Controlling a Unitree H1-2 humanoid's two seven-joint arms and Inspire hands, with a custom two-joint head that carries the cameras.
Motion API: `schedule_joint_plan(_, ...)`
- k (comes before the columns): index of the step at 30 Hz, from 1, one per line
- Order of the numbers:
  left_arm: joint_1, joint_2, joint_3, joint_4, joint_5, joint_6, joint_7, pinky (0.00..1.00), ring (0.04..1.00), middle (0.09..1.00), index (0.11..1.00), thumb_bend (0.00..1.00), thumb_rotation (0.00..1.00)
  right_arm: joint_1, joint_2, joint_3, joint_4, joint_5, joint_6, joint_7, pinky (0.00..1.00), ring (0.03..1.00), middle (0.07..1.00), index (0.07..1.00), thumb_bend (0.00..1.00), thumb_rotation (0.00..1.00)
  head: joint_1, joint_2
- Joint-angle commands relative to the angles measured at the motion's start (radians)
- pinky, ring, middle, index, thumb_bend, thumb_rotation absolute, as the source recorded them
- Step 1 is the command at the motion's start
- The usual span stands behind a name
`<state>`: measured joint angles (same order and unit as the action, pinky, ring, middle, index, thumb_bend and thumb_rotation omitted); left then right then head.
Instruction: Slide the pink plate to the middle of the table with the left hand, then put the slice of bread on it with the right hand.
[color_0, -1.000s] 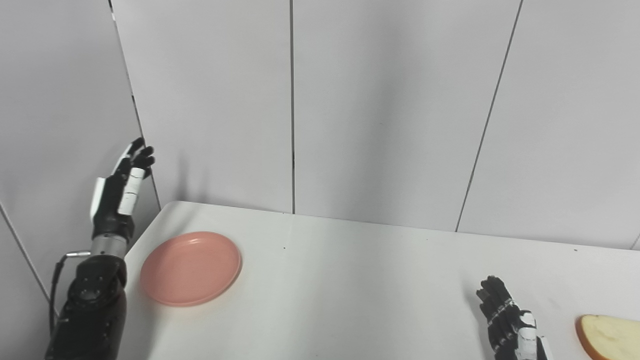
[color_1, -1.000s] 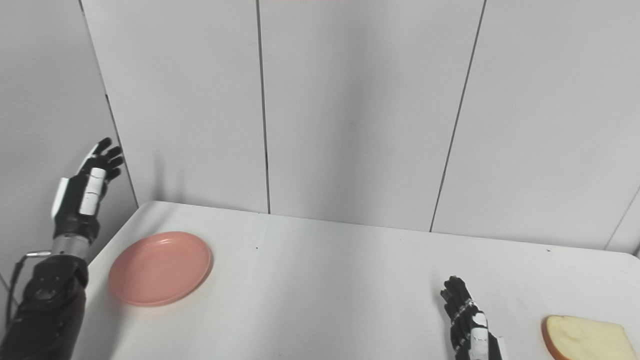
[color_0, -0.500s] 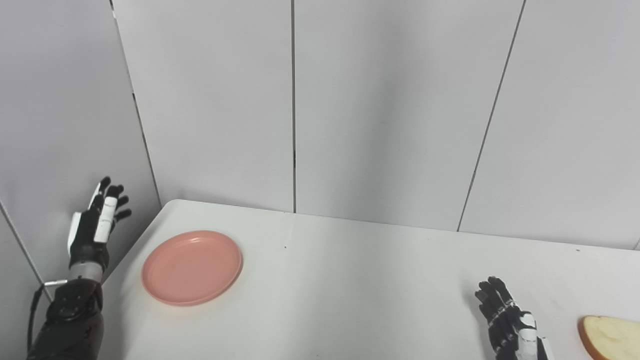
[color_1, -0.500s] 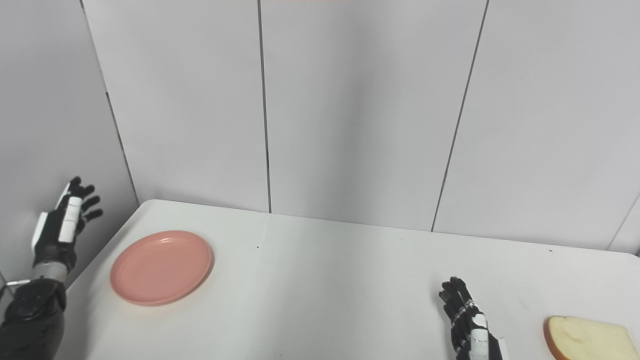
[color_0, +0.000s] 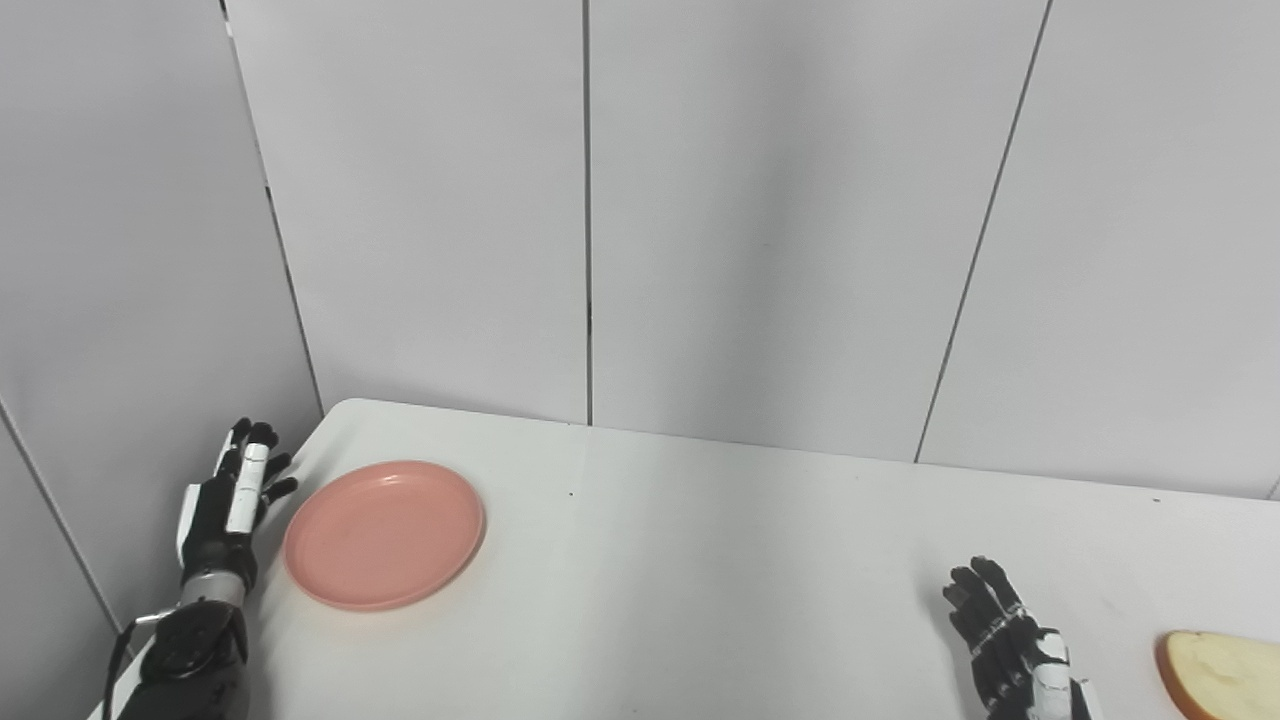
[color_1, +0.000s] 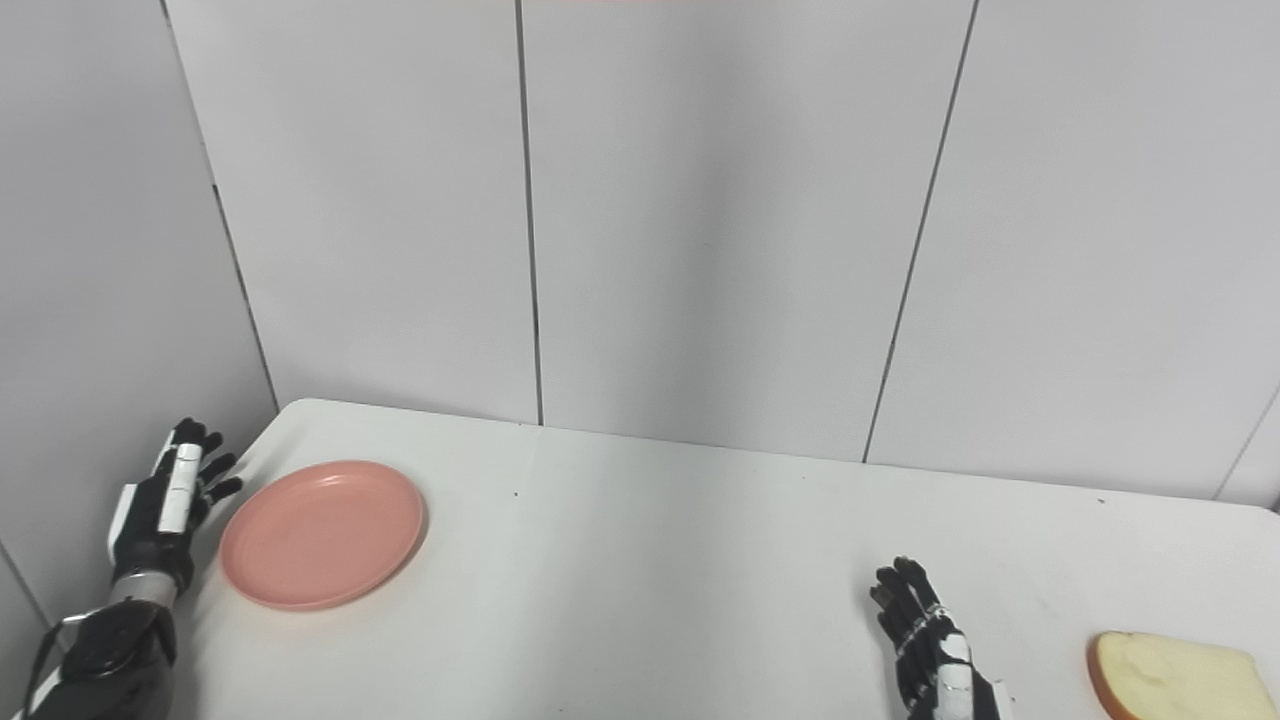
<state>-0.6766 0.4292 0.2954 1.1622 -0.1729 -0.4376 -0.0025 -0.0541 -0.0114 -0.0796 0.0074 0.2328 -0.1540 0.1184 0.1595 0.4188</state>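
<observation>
A pink plate (color_0: 384, 533) lies empty on the white table (color_0: 700, 580) near its left end. My left hand (color_0: 228, 505) is open, fingers up and spread, at the table's left edge just left of the plate, not touching it. It also shows in the right eye view (color_1: 165, 515). A slice of bread (color_1: 1170, 678) lies flat at the right front of the table. My right hand (color_1: 930, 650) is open and empty, fingers spread over the table, a little left of the bread.
White wall panels (color_0: 760, 220) stand right behind the table and along its left side, close to my left hand. The table's rounded far-left corner (color_0: 340, 410) is near the plate.
My left hand has come down from high beside the left wall to table level next to the plate. The right hand, plate and bread have stayed put.
</observation>
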Motion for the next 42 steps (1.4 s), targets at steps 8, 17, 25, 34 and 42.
schedule_joint_plan(8, -0.04, -0.044, -0.047, -0.019, 0.008, -0.026, -0.017, 0.73, 0.836, 0.89, 0.947, 0.94, 0.88, 0.124, 0.024, 0.013, 0.076, 0.006, 0.026, 0.002, 0.94, 0.895, 0.87, 0.868, 0.8, 0.96, -0.007, 0.008)
schedule_joint_plan(17, -0.038, -0.08, -0.076, -0.037, -0.002, -0.009, -0.059, 0.75, 0.85, 0.896, 0.95, 0.95, 0.87, 0.129, 0.024, 0.016, 0.074, -0.005, 0.022, -0.001, 0.92, 0.877, 0.855, 0.86, 0.81, 0.95, -0.016, 0.015)
schedule_joint_plan(25, -0.032, -0.105, -0.097, -0.086, -0.012, 0.017, -0.092, 0.74, 0.851, 0.887, 0.937, 0.99, 0.85, 0.135, 0.027, 0.018, 0.064, -0.007, 0.026, -0.002, 0.9, 0.862, 0.846, 0.859, 0.81, 0.94, -0.024, 0.019)
schedule_joint_plan(34, -0.018, -0.167, -0.092, -0.175, -0.055, 0.077, -0.123, 0.71, 0.838, 0.885, 0.909, 0.98, 0.8, 0.139, 0.03, 0.022, 0.063, -0.011, 0.022, -0.007, 0.89, 0.851, 0.832, 0.841, 0.82, 0.92, -0.031, 0.026)
schedule_joint_plan(42, -0.004, -0.213, -0.087, -0.247, -0.067, 0.131, -0.148, 0.71, 0.828, 0.873, 0.902, 0.94, 0.79, 0.141, 0.035, 0.031, 0.055, -0.019, 0.022, -0.014, 0.87, 0.842, 0.831, 0.835, 0.81, 0.92, -0.052, 0.032)
